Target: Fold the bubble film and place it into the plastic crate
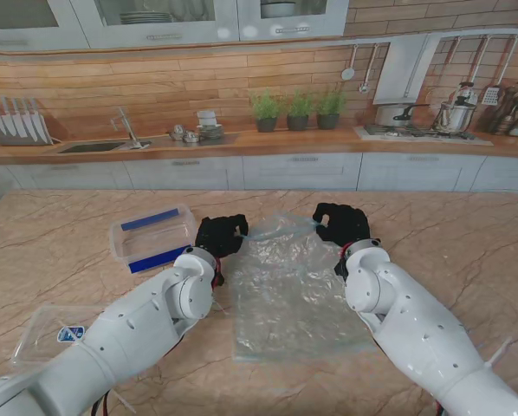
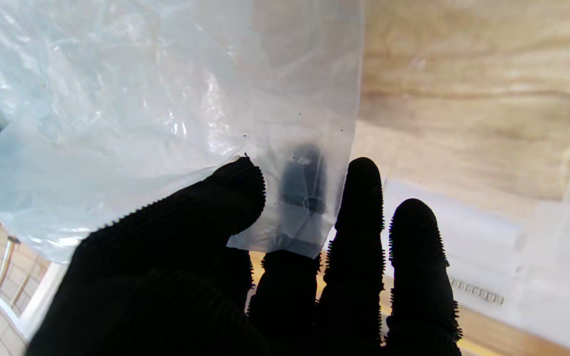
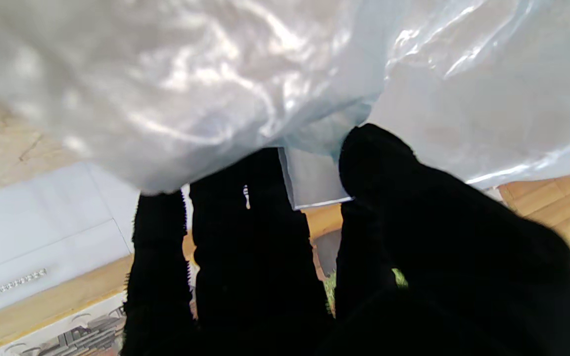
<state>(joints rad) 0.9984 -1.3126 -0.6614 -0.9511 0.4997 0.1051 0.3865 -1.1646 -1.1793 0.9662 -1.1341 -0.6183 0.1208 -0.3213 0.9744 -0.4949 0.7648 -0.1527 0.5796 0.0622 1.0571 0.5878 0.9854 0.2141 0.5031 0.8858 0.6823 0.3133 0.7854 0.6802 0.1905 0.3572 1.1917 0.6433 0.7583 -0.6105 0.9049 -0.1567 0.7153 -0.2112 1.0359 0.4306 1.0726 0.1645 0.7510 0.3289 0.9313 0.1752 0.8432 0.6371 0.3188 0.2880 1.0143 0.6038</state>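
1. Stand view: bubble film on the table; left hand and right hand lift its far corners; plastic crate left.
2. Left wrist: thumb and finger pinch the film corner.
3. Right wrist: thumb and fingers clamp the film.

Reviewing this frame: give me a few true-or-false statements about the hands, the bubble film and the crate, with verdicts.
1. Both robot hands pinch the clear bubble film: left robot hand, right robot hand. True.
2. The film already lies in the clear plastic crate with blue ends. False: it is on the marble table.
3. The crate sits to the film's left. True.
4. The hands hold the film's near edge. False: they hold its far corners.
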